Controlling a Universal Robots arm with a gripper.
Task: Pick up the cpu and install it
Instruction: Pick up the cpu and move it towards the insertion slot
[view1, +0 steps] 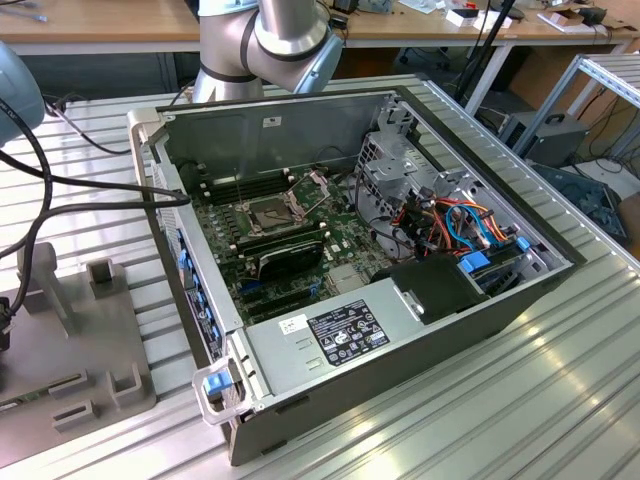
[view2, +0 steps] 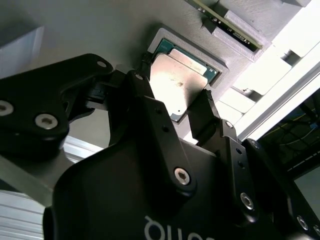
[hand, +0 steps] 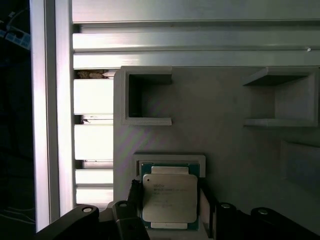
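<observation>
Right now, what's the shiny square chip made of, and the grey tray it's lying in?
The chip: its top looks like metal, silvery and smooth, since it throws back a bright glare. The rim round it is green, like circuit board. The grey tray: probably plastic, dull and even in colour with no shine, though painted metal can't be ruled out.

A robotics lab: an opened desktop computer on a ribbed aluminium bench, robot arm, cluttered desks behind.
</observation>
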